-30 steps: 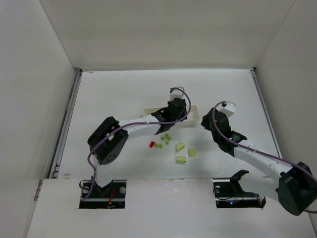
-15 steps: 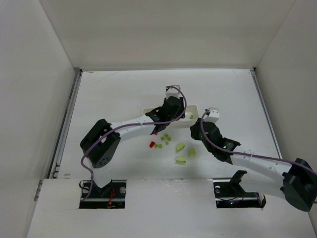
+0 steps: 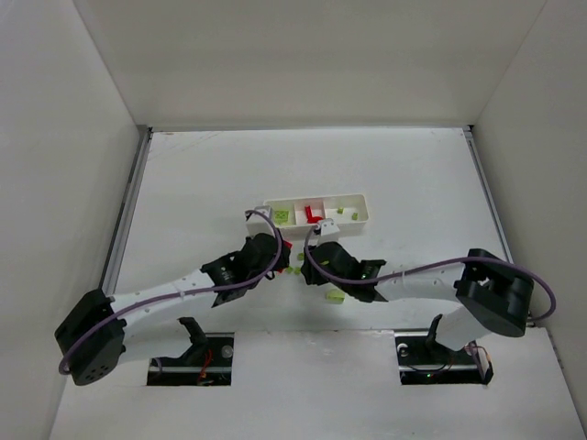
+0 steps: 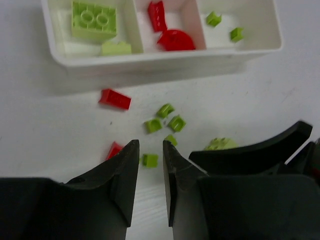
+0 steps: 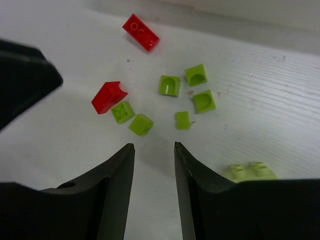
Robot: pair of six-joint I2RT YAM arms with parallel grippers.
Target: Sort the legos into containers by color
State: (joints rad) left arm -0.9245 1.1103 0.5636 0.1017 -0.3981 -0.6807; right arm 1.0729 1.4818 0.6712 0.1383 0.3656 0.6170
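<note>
The white tray [image 3: 317,223] lies across mid-table. In the left wrist view its front wall [image 4: 165,61] is at the top: the left compartment holds green bricks [image 4: 94,20], the middle red pieces [image 4: 172,40], the right two tiny green ones [image 4: 236,34]. Loose legos lie just in front of it: a red brick [image 4: 115,99], another red one [image 4: 114,149] and several green ones [image 4: 176,123]. My left gripper [image 4: 150,145] is open and empty, with a tiny green brick [image 4: 150,160] just beyond its tips. My right gripper [image 5: 154,146] is open and empty, just short of green bricks [image 5: 141,124] and a red one [image 5: 109,96].
Both gripper heads meet close together over the loose pile [image 3: 295,266]. A larger green brick [image 5: 250,171] lies beside the right finger. The right gripper's black body [image 4: 260,150] crowds the left wrist view. White walls enclose the table.
Both arms have pulled back from the tray toward the near side and now sit low over the loose legos. The tray is uncovered.
</note>
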